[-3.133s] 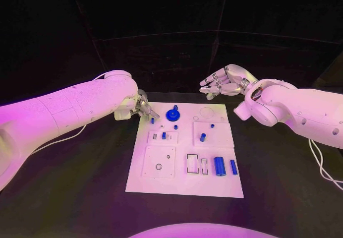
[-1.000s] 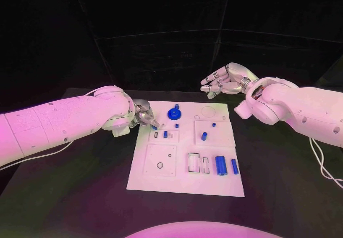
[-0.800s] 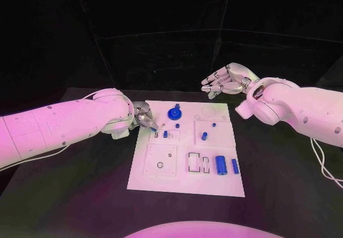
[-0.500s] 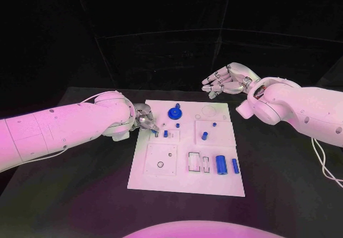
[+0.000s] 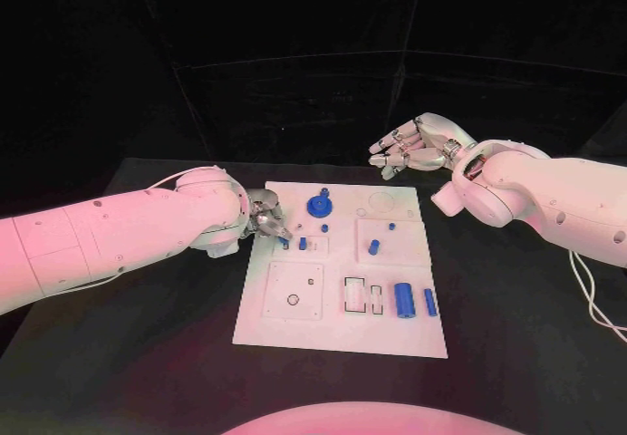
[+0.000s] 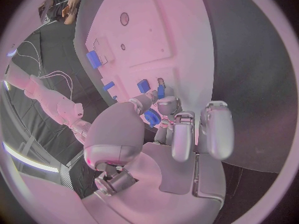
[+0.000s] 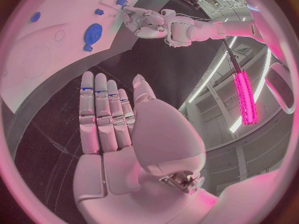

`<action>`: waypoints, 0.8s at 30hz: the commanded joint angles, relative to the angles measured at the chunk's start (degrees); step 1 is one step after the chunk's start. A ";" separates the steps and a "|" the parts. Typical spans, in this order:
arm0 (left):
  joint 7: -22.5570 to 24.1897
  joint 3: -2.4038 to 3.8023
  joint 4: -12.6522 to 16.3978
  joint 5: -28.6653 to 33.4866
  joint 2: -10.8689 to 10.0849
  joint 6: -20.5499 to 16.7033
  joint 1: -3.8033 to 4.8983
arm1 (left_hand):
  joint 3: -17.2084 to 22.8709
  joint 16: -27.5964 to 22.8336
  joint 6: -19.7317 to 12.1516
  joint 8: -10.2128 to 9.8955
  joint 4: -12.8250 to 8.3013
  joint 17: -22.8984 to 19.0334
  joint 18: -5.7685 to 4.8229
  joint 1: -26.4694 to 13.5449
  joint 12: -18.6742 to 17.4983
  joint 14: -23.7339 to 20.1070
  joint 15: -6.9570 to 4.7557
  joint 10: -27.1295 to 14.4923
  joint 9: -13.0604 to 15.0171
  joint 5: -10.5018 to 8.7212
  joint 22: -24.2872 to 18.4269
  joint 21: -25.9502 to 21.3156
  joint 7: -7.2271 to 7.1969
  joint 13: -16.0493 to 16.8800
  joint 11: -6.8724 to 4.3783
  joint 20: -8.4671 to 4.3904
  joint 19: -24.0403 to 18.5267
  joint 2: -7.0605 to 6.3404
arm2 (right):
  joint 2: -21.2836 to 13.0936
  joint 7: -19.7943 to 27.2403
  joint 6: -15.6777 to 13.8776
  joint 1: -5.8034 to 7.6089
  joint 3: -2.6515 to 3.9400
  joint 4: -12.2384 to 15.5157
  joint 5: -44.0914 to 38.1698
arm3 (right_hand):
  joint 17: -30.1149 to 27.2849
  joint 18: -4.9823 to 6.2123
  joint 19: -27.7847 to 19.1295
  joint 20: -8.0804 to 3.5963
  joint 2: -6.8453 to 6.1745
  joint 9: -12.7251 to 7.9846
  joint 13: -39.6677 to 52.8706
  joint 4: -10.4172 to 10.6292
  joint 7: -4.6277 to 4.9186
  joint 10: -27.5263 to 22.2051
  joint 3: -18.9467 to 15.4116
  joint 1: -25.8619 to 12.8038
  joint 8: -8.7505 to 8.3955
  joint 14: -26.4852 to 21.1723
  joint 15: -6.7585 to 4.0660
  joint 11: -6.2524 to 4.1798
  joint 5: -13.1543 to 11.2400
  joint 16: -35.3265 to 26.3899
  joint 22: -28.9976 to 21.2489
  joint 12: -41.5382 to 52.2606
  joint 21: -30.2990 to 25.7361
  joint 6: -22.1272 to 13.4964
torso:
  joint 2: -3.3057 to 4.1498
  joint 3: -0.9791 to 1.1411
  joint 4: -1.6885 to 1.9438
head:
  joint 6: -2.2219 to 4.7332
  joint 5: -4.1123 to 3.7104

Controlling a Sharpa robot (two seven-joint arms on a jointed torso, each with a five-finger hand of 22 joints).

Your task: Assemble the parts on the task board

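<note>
Head view: the task board (image 5: 342, 313) lies flat in the middle of the black table (image 5: 144, 335), long side running away from me.

Left hand (image 5: 268, 220) is over the board's left edge, near its far end. Its fingertips (image 5: 280, 234) come together on a small blue peg (image 5: 285, 242), tip pointed down at the small raised plate there. In the left wrist view the peg (image 6: 161, 91) sits pinched between thumb and a finger, right above the board surface. I cannot tell whether the peg already touches the plate; the fingers cover the contact point.

Right hand (image 5: 413, 145) hangs in the air beyond the board's far right corner, well apart from every part. Fingers are loosely spread and nothing is in them; the right wrist view shows the same hand (image 7: 118, 129) with fingers straight, side by side, palm bare.

Parts on the board, head view:
- blue gear (image 5: 318, 208) near the far edge, with a small blue knob just beyond it
- short blue peg (image 5: 303, 243) just beside the left hand's fingertips, on the same small plate
- blue peg (image 5: 374, 246) on the square plate to the right
- large blue cylinder (image 5: 404, 298) and slimmer blue bar (image 5: 429, 303) side by side, near the right edge of the board, beside the rectangular slots (image 5: 363, 296)
</note>
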 commanded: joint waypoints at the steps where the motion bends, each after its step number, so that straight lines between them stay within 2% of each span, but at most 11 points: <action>1: -0.04 -0.14 0.13 -0.72 0.07 2.19 -0.22 | 3.00 0.18 0.42 0.45 -2.69 15.09 0.56 -0.23 0.03 6.08 -0.47 0.15 0.14 -0.25 2.65 -0.30 -0.29 -0.03 -0.31 -0.41 0.35 0.47 | 0.02 0.21 0.32 0.10 0.03 0.04 0.04 | -0.06 0.33 0.43 -0.15 0.40 0.05 -0.09 -0.37 -0.13 -0.36 -0.06 0.21 0.35 -0.21 -0.14 0.11 0.20 -0.32 -0.10 0.27 -0.29 -0.41 | -0.01 -0.01 -0.01 | -0.01 0.23; 13: -0.81 -0.13 0.25 -0.72 0.01 3.62 -0.24 | 2.83 0.18 0.58 0.77 -2.45 15.09 0.55 -0.50 0.21 6.08 -0.54 0.31 0.24 -0.34 2.70 -0.27 -0.40 0.12 -0.39 -0.46 0.38 0.50 | 0.13 0.24 0.42 0.10 0.03 -0.03 0.03 | -0.06 0.33 0.43 -0.15 0.40 0.05 -0.09 -0.37 -0.13 -0.36 -0.06 0.21 0.35 -0.21 -0.14 0.11 0.20 -0.32 -0.10 0.27 -0.29 -0.41 | -0.01 0.02 0.03 | -0.08 0.19; 24: -1.56 -0.13 0.63 -0.73 -0.37 5.11 -0.25 | 2.72 0.18 0.71 1.01 -2.35 15.09 0.53 -0.62 0.34 6.08 -0.58 0.42 0.32 -0.37 2.77 -0.22 -0.49 0.23 -0.46 -0.50 0.41 0.49 | 0.09 0.24 0.45 0.10 0.03 -0.05 0.03 | -0.06 0.33 0.43 -0.15 0.40 0.05 -0.09 -0.37 -0.13 -0.36 -0.06 0.21 0.35 -0.21 -0.14 0.11 0.20 -0.32 -0.10 0.27 -0.29 -0.41 | -0.01 -0.03 0.01 | -0.35 0.56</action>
